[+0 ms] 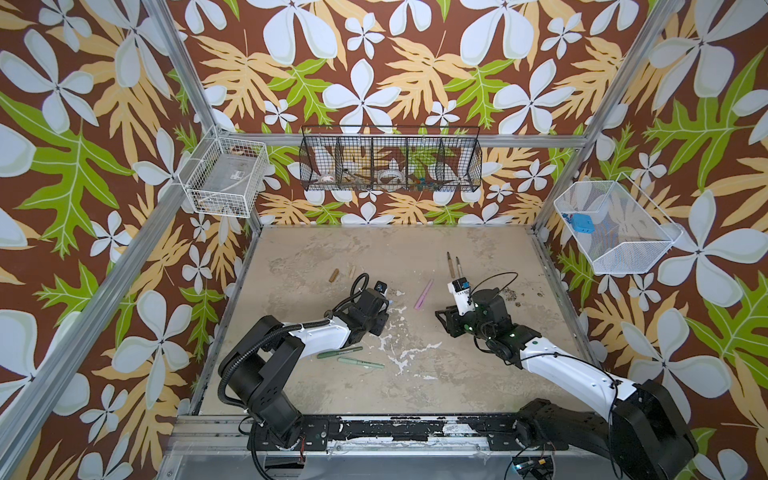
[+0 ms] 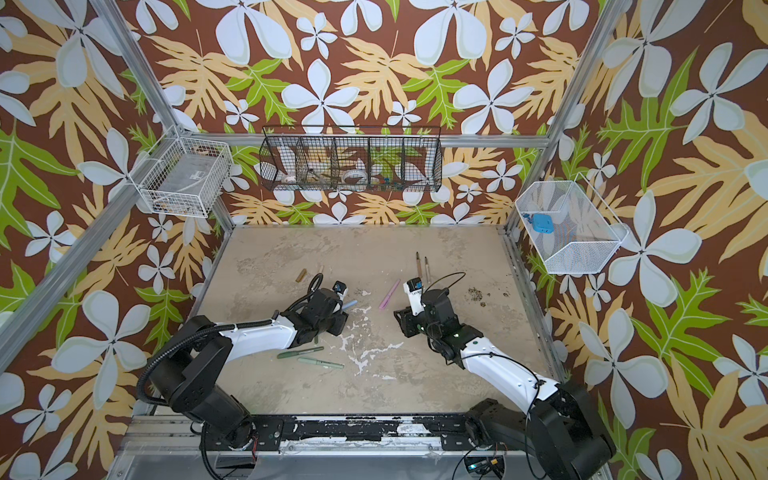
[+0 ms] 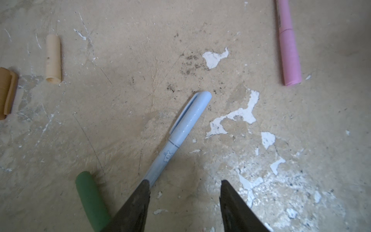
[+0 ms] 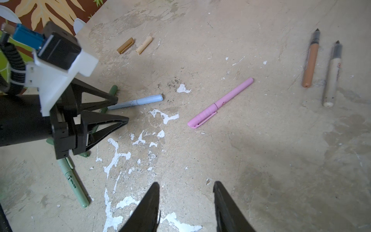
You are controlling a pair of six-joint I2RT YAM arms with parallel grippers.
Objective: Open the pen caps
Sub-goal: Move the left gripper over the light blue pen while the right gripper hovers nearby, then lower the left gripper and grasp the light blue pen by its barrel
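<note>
Scuffed tabletop (image 1: 457, 395) in a top view, brown cap (image 1: 334, 275) and beige cap (image 1: 351, 272) already off. From the left wrist, left fingers (image 3: 136, 204) spread and empty, capped light blue pen (image 3: 180, 136) lying at one. From the right wrist, right fingers (image 4: 146, 206) parted too, holding nothing; next, probably, closing on barrel and cap.

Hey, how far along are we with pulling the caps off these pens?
Done: brown cap and beige cap lie loose; brown pen and beige pen show bare tips. In hand: nothing gripped; the left gripper stands open at the still-capped light blue pen, the right gripper open and empty. To do: light blue pen, pink pen and the green pens, partly under the left arm.
</note>
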